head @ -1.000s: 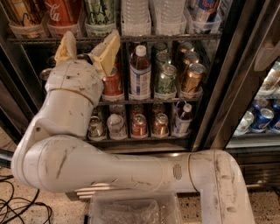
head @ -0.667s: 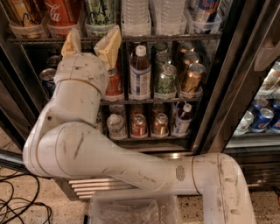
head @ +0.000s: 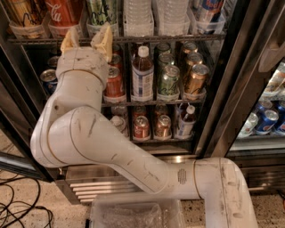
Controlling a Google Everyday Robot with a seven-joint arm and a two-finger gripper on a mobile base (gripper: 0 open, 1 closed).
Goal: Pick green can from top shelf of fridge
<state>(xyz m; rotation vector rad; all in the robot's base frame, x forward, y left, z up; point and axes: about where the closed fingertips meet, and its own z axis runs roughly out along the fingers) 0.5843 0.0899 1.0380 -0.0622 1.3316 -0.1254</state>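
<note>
- The gripper, jaws spread and empty, sits just below the green can.
- It should rise past the top shelf and centre on that can before closing.

The white arm runs in well below the top shelf, folds at a bulky elbow and reaches forward under it; the pincer points mostly forward into the fridge, tan fingers spread apart, tips at the shelf's front edge

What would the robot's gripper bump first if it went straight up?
Probably the top shelf, just under the green can. The open gripper points mostly forward near its front edge, but depth is unclear.
</note>
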